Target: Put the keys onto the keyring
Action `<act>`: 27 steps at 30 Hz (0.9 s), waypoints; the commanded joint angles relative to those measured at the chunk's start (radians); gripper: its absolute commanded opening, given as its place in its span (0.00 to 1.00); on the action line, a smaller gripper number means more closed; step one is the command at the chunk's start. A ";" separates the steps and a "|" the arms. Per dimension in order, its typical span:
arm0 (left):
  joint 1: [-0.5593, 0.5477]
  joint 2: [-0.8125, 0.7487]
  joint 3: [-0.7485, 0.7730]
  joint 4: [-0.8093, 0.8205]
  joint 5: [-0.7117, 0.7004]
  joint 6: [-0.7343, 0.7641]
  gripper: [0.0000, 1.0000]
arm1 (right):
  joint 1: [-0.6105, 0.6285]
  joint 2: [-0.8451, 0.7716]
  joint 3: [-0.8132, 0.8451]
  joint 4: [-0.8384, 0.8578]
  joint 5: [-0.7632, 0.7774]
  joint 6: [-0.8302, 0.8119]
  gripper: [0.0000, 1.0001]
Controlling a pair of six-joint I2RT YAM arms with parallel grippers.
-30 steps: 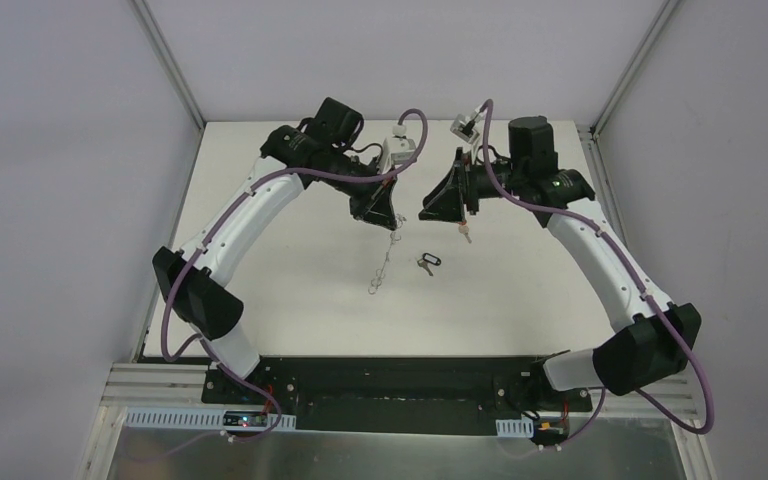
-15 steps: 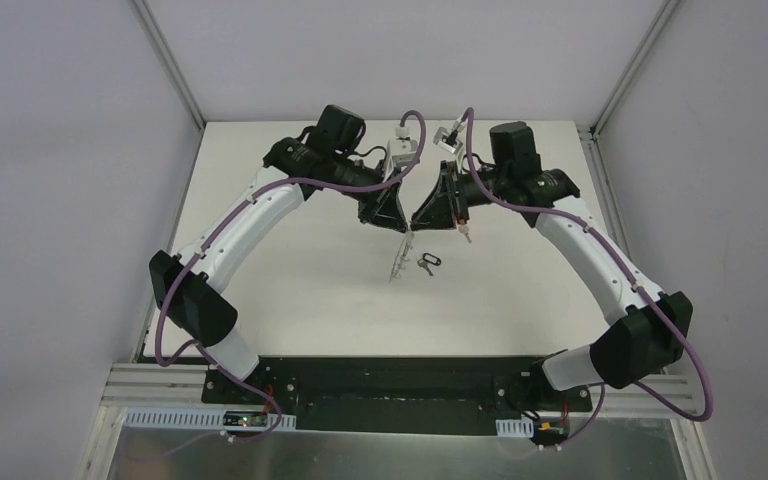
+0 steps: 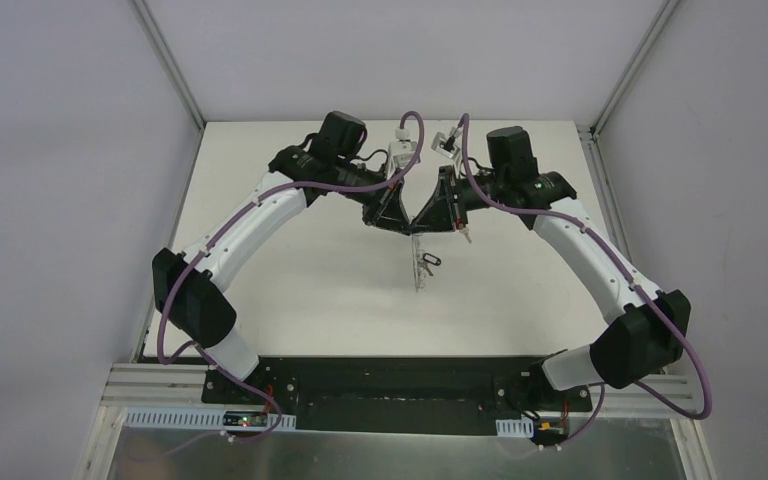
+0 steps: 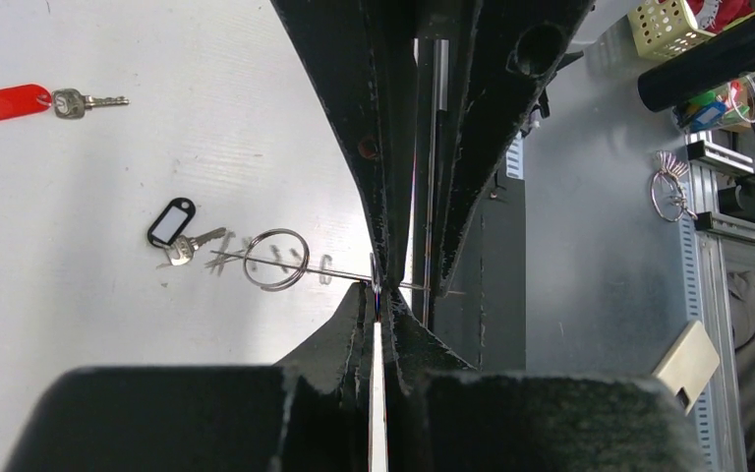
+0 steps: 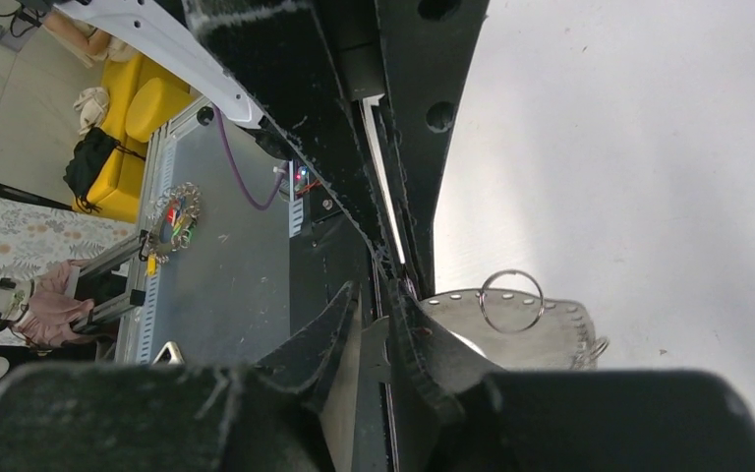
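My left gripper (image 3: 404,224) (image 4: 376,295) is shut on the keyring (image 3: 419,268), a thin grey band that hangs below it. The left wrist view shows the band edge-on (image 4: 305,269) with a wire loop (image 4: 275,259). My right gripper (image 3: 423,222) (image 5: 378,295) is tip to tip with the left one. Its jaws stand a little apart at the band's edge (image 5: 551,329). The key with the dark tag (image 4: 172,222) (image 3: 430,261) lies on the table beside the hanging ring. The key with the red head (image 4: 10,101) lies further off on the table.
The white table (image 3: 290,270) has a metal frame rail along its left and right edges. The black base plate (image 3: 390,385) runs along the near edge. Beyond the table the wrist views show a metal bench (image 4: 600,246) with clutter.
Both grippers have moved together until their tips meet over mid-table. The keyring has swung right with the left gripper and now hangs next to the dark-tag key.
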 commanded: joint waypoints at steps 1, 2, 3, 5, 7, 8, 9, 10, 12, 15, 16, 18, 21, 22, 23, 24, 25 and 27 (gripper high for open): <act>0.002 -0.064 -0.009 0.069 0.084 -0.023 0.00 | 0.003 -0.025 -0.015 0.010 0.030 -0.052 0.21; 0.003 -0.068 -0.015 0.071 0.085 -0.023 0.00 | -0.001 -0.028 -0.015 0.010 0.028 -0.052 0.22; 0.005 -0.071 -0.020 0.074 0.086 -0.022 0.00 | -0.004 -0.030 -0.012 0.009 0.023 -0.052 0.24; 0.010 -0.076 -0.028 0.076 0.086 -0.021 0.00 | -0.012 -0.035 0.001 0.002 0.014 -0.053 0.26; 0.013 -0.080 -0.033 0.079 0.088 -0.021 0.00 | -0.019 -0.040 0.019 -0.020 0.012 -0.068 0.29; 0.013 -0.081 -0.034 0.077 0.089 -0.022 0.00 | -0.023 -0.043 0.027 -0.034 0.012 -0.075 0.31; 0.013 -0.082 -0.035 0.077 0.089 -0.021 0.00 | -0.029 -0.049 0.033 -0.041 0.013 -0.080 0.33; 0.013 -0.082 -0.036 0.077 0.089 -0.021 0.00 | -0.033 -0.053 0.037 -0.047 0.014 -0.082 0.34; 0.014 -0.081 -0.036 0.075 0.092 -0.021 0.00 | -0.040 -0.061 0.041 -0.056 0.026 -0.092 0.35; 0.013 -0.079 -0.036 0.078 0.104 -0.025 0.00 | -0.041 -0.065 0.031 -0.059 0.057 -0.108 0.36; 0.013 -0.079 -0.036 0.080 0.108 -0.030 0.00 | -0.042 -0.066 0.026 -0.056 0.062 -0.108 0.36; 0.013 -0.079 -0.039 0.085 0.116 -0.037 0.00 | -0.041 -0.064 0.017 -0.041 0.071 -0.103 0.36; 0.014 -0.084 -0.051 0.109 0.123 -0.059 0.00 | -0.040 -0.057 0.012 -0.020 0.070 -0.084 0.36; 0.013 -0.086 -0.054 0.120 0.127 -0.069 0.00 | -0.040 -0.054 0.010 -0.012 0.066 -0.076 0.36; 0.013 -0.088 -0.060 0.133 0.129 -0.080 0.00 | -0.038 -0.051 0.008 -0.004 0.060 -0.068 0.36; 0.013 -0.088 -0.064 0.152 0.131 -0.094 0.00 | -0.037 -0.048 0.007 0.001 0.051 -0.063 0.36; 0.013 -0.089 -0.067 0.161 0.132 -0.105 0.00 | -0.036 -0.044 0.006 0.008 0.044 -0.057 0.36; 0.013 -0.087 -0.069 0.171 0.132 -0.118 0.00 | -0.033 -0.039 0.008 0.014 0.023 -0.046 0.36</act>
